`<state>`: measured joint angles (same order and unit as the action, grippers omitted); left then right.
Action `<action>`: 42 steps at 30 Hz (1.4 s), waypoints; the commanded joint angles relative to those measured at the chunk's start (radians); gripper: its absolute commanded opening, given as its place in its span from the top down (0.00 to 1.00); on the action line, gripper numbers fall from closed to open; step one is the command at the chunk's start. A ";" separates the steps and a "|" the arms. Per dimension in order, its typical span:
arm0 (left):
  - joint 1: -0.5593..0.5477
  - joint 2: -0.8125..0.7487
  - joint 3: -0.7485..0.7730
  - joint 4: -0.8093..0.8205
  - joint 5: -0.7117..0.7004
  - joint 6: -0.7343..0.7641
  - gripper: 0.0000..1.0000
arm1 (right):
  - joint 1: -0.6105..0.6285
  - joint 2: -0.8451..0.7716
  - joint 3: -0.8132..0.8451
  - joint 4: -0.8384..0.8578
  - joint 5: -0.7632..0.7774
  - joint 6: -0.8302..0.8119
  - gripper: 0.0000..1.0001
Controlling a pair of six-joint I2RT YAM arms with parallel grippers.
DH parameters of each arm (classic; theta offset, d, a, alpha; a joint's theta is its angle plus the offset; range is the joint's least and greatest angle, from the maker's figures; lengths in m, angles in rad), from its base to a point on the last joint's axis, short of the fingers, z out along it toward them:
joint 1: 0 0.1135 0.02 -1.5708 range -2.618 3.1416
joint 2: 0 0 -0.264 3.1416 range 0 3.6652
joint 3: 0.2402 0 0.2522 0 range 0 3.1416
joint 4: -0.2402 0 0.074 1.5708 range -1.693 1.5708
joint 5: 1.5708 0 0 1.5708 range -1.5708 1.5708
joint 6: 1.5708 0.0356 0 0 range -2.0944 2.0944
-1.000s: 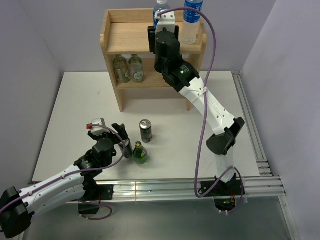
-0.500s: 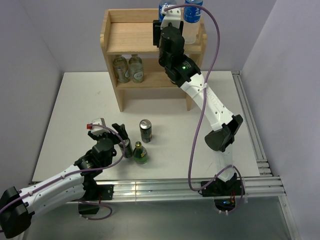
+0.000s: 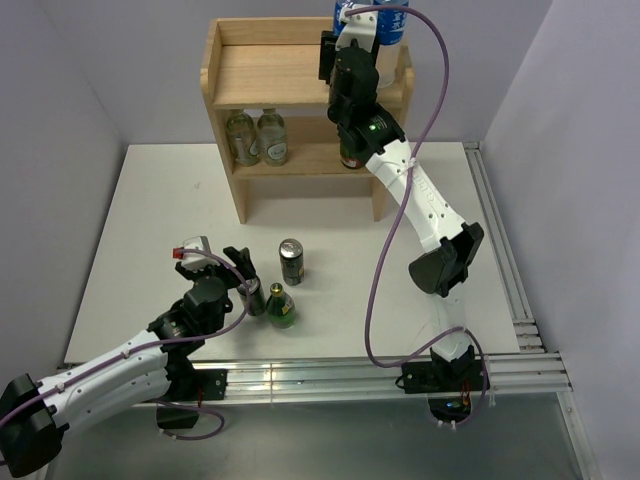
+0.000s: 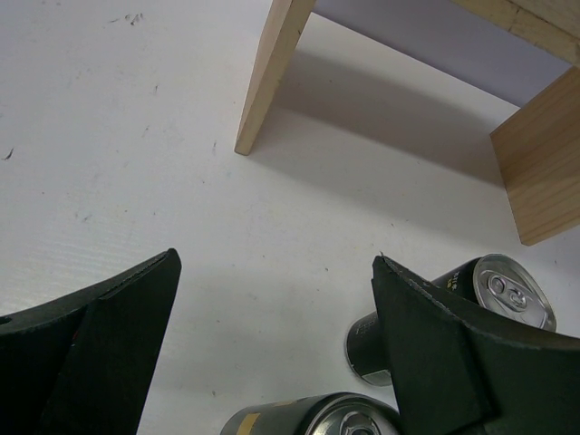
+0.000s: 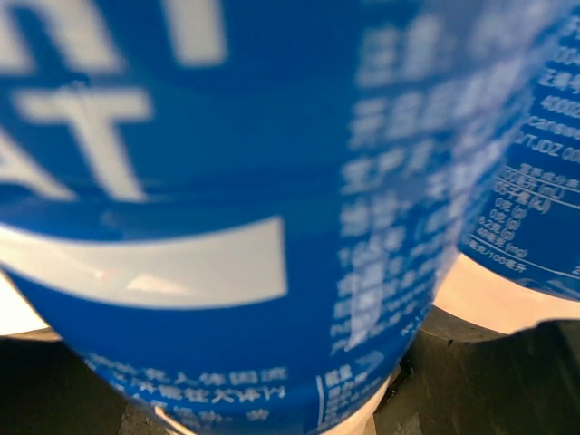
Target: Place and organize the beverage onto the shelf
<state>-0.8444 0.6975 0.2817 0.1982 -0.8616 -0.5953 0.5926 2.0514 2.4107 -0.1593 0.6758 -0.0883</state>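
A white desk (image 3: 150, 220) carries a light wooden two-tier shelf (image 3: 260, 75) at its far side. At its rimmed top the right end effector (image 3: 350, 25) is clenched round a clear blue-labelled water bottle (image 5: 227, 181), just beside a second water bottle (image 3: 392, 22). Two greenish glass bottles (image 3: 270, 137) stand on the lower tier. Near the front, the left end effector (image 4: 274, 263) hangs released beside two dark metal cans (image 4: 498, 294)
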 commanded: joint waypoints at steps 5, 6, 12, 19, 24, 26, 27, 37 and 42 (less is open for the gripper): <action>0.005 -0.010 0.001 0.024 0.001 0.002 0.06 | -0.014 -0.030 0.030 0.106 -0.001 0.016 0.91; 0.004 -0.013 0.002 0.023 0.001 0.002 0.06 | -0.013 -0.033 0.025 0.103 -0.008 0.021 0.84; 0.005 -0.018 -0.003 0.024 -0.001 0.000 0.06 | -0.004 -0.050 -0.016 0.101 0.005 0.016 0.00; 0.004 -0.015 -0.001 0.023 -0.002 0.002 0.06 | 0.016 -0.088 -0.077 0.113 0.019 0.010 0.00; 0.004 -0.015 -0.001 0.026 -0.002 0.002 0.06 | 0.032 -0.126 -0.139 0.127 0.041 0.012 0.00; 0.005 -0.012 0.001 0.026 -0.004 0.002 0.06 | 0.039 -0.151 -0.177 0.136 0.047 0.013 0.00; 0.004 -0.012 0.001 0.024 -0.004 0.002 0.06 | 0.042 -0.160 -0.194 0.139 0.051 0.012 0.00; 0.004 -0.013 0.002 0.020 -0.004 0.000 0.06 | 0.093 -0.312 -0.428 0.193 0.102 0.025 0.00; 0.004 -0.015 0.002 0.017 -0.005 -0.001 0.06 | 0.128 -0.422 -0.585 0.241 0.134 0.027 0.00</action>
<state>-0.8448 0.6907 0.2813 0.1982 -0.8616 -0.5953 0.6979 1.7267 1.8881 0.0055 0.7666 -0.0689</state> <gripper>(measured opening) 0.939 0.997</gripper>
